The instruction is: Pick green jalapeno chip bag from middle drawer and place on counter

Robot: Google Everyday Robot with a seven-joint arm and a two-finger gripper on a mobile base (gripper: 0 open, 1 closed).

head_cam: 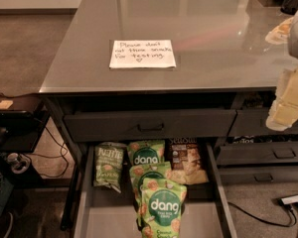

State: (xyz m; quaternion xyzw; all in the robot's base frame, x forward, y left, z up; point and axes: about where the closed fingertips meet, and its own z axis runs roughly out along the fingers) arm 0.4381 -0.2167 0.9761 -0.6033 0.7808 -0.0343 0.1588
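Observation:
The green jalapeno chip bag (108,165) lies at the back left of the open middle drawer (107,219), upright on its pale floor. The counter (198,24) spreads above the drawer and bears a white handwritten note (142,53). My gripper (288,103) hangs at the right edge of the view, in front of the counter's right front corner. It is well above and to the right of the drawer, touches nothing and holds nothing.
Three brighter green dang pouches (162,207) lie in a row down the drawer's middle. A brown-and-white snack bag (187,163) sits at the back right. The top drawer (150,125) is shut. More drawers (283,153) stand to the right. A power strip (294,199) lies on the floor.

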